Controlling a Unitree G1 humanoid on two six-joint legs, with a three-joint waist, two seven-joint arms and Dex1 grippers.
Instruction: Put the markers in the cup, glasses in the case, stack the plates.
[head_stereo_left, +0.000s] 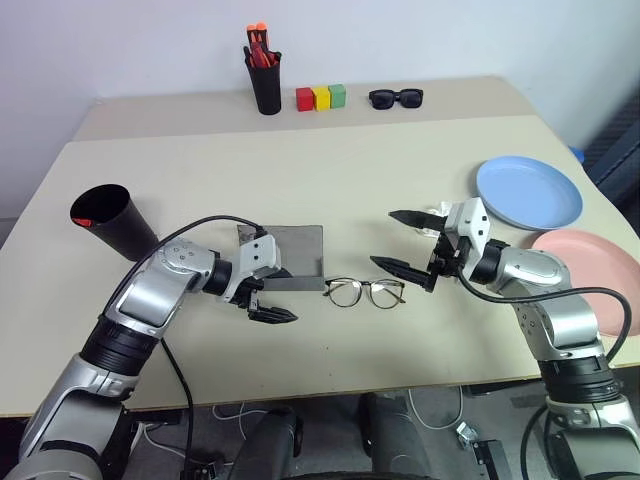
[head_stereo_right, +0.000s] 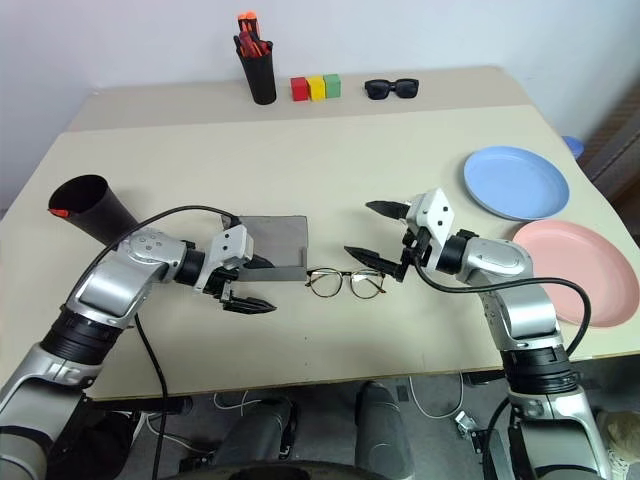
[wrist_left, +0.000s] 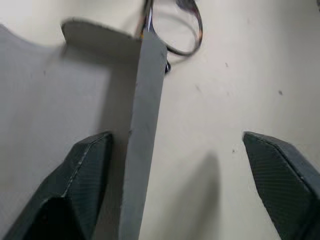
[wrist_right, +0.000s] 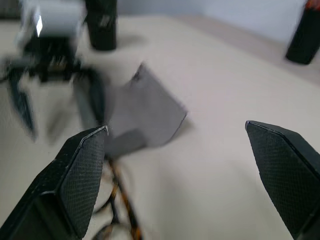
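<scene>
On the matte beige counter (head_stereo_left: 400, 180), the flat grey case (head_stereo_left: 295, 255) lies open beside thin wire-framed glasses (head_stereo_left: 365, 292); left hand (head_stereo_left: 265, 300) and right hand (head_stereo_left: 410, 240) both gape.

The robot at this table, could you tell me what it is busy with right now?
It is tidying a beige table. The flat grey glasses case lies open, and the wire-framed clear glasses rest on the table just beside it. The left gripper hovers open at the case; the right gripper is open above the glasses. The light blue plate and pink plate are unstacked. The tapered black cup already holds something red.
</scene>
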